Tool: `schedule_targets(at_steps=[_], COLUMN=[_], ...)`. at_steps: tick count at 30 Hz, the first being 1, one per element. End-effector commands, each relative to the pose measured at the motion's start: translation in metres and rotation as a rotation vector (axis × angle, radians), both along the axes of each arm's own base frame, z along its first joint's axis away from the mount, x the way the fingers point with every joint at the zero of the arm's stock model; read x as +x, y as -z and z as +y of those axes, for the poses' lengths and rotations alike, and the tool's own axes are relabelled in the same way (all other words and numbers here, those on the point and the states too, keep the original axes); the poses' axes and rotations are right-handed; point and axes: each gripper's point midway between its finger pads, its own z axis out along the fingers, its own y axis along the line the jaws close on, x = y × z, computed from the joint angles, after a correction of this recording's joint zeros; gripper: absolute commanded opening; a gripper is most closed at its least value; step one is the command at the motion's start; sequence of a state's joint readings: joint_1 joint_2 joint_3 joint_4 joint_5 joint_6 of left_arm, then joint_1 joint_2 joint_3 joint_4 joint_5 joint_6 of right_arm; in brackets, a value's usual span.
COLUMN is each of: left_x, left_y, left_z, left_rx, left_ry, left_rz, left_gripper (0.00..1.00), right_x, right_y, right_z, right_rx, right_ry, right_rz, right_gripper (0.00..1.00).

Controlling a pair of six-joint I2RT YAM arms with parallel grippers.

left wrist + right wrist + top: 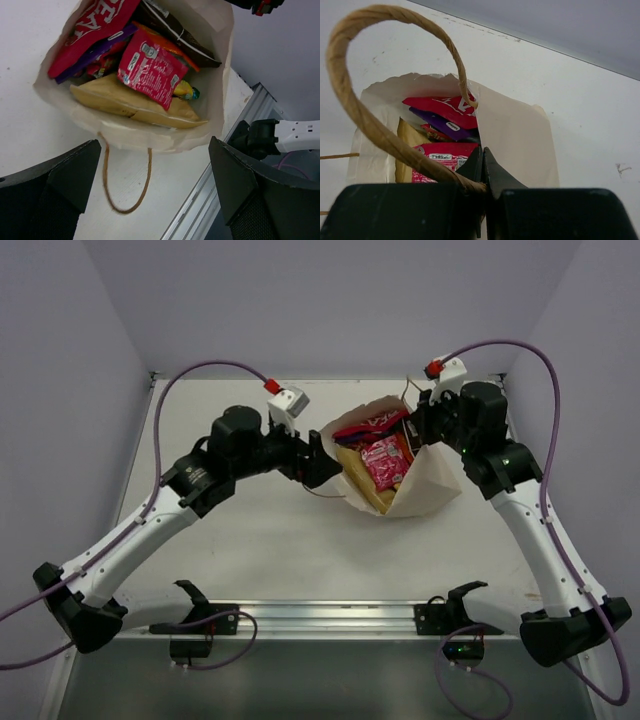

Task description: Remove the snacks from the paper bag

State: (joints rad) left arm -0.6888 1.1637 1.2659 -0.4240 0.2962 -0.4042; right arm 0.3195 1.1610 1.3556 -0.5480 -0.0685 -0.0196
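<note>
Your paper bag (428, 485) stands upright right of centre in the top view, cream and crumpled. Its mouth gapes upward. Inside show a tan-yellow chip bag (135, 102), a pink-red packet (150, 70), a red packet (95, 25) and a purple packet (95, 52). Your left gripper (155, 200) hovers at the mouth, fingers spread wide, holding nothing. Your right gripper (483, 162) reaches in from the upper right, fingers pinched together on the bag's string handle (350, 110) at the rim.
</note>
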Motion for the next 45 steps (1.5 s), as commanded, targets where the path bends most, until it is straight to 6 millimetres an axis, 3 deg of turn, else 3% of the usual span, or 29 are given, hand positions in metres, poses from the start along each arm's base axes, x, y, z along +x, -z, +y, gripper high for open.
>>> schedule_targets(at_steps=[1, 2, 3, 7, 11, 14, 26, 29, 32, 35, 36, 37, 39, 40, 45], left_x=[0.014, 0.019, 0.024, 0.038, 0.043, 0.05, 0.061, 0.063, 0.064, 0.061, 0.06, 0.058, 0.054, 0.051, 0.042], left_y=[-0.028, -0.018, -0.024, -0.012, 0.023, 0.046, 0.091, 0.103, 0.104, 0.099, 0.096, 0.088, 0.079, 0.065, 0.02], left_z=[-0.028, -0.037, -0.04, -0.06, -0.083, -0.094, -0.126, -0.131, -0.135, -0.136, -0.135, -0.134, -0.131, -0.127, -0.096], left_rx=[-0.037, -0.011, -0.011, 0.01, 0.02, 0.053, 0.1, 0.112, 0.107, 0.091, 0.083, 0.072, 0.058, 0.035, -0.013], left_ry=[-0.065, -0.066, -0.08, -0.112, -0.13, -0.158, -0.091, -0.087, -0.081, -0.066, -0.062, -0.062, -0.055, -0.054, -0.111], left_rz=[-0.128, -0.118, -0.131, -0.092, 0.032, 0.064, 0.111, 0.128, 0.127, 0.129, 0.127, 0.118, 0.113, 0.097, 0.02], left_gripper=[0.97, 0.94, 0.94, 0.88, 0.86, 0.86, 0.82, 0.76, 0.63, 0.39, 0.32, 0.19, 0.07, 0.0, 0.0], right_x=[-0.004, -0.005, -0.007, -0.01, -0.008, -0.008, -0.007, -0.006, -0.007, -0.007, -0.007, -0.007, -0.007, -0.007, -0.006], right_y=[-0.04, -0.038, -0.036, -0.033, -0.035, -0.034, -0.026, -0.022, -0.019, -0.02, -0.019, -0.02, -0.02, -0.02, -0.015], right_z=[0.008, 0.01, 0.011, 0.014, 0.015, 0.018, 0.024, 0.025, 0.025, 0.022, 0.021, 0.02, 0.019, 0.017, 0.011], right_rx=[0.059, 0.059, 0.058, 0.062, 0.075, 0.098, 0.108, 0.112, 0.11, 0.107, 0.103, 0.102, 0.098, 0.095, 0.08], right_ry=[-0.017, -0.02, -0.023, -0.024, -0.016, -0.014, -0.031, -0.034, -0.032, -0.024, -0.017, -0.014, -0.006, 0.002, 0.029], right_rz=[-0.178, -0.175, -0.169, -0.165, -0.169, -0.16, -0.142, -0.133, -0.129, -0.132, -0.134, -0.136, -0.138, -0.141, -0.135], right_gripper=[0.0, 0.0, 0.0, 0.0, 0.0, 0.0, 0.0, 0.0, 0.0, 0.0, 0.0, 0.0, 0.0, 0.0, 0.0])
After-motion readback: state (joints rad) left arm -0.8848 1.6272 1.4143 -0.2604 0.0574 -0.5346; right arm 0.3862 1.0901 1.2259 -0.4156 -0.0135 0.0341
